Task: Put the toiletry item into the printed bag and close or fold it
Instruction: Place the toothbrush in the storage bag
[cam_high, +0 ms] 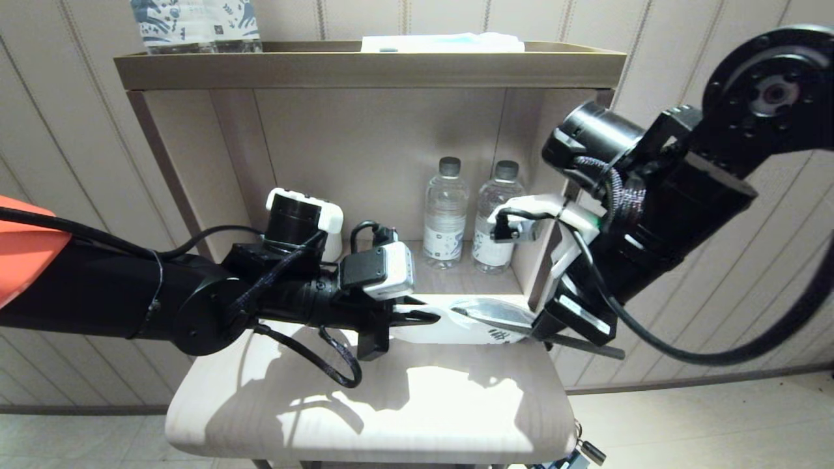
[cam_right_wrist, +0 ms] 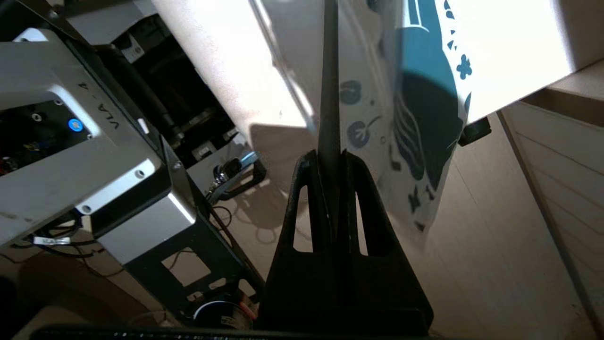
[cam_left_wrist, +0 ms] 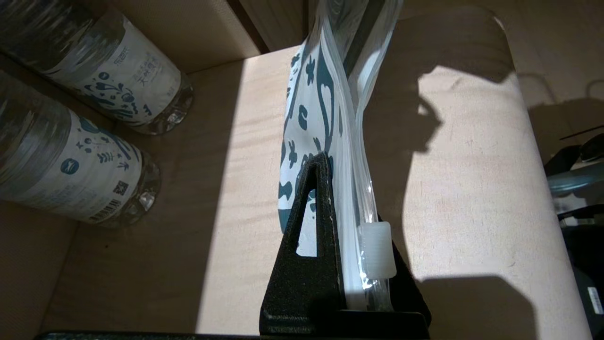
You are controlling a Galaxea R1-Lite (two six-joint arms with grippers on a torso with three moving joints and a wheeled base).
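The printed bag (cam_high: 449, 329) is held just above the pale tabletop (cam_high: 391, 410), white with blue floral print. My left gripper (cam_high: 427, 318) is shut on its left end; in the left wrist view the fingers (cam_left_wrist: 317, 198) pinch the bag (cam_left_wrist: 309, 118) beside the white zip slider (cam_left_wrist: 376, 249). My right gripper (cam_high: 544, 324) is shut on the toothbrush (cam_high: 586, 346), a thin grey stick whose front part reaches into the bag's open right end. In the right wrist view the handle (cam_right_wrist: 329, 94) runs from the gripper (cam_right_wrist: 329, 158) into the bag (cam_right_wrist: 420, 123). Its bristle head is hidden.
Two clear water bottles (cam_high: 445, 218) (cam_high: 499, 221) stand in the shelf niche behind the bag. Upright blue-and-white packs (cam_high: 195, 23) and a white cloth (cam_high: 443, 43) sit on the shelf top (cam_high: 365, 65). The niche's right wall (cam_high: 521, 195) is close to my right wrist.
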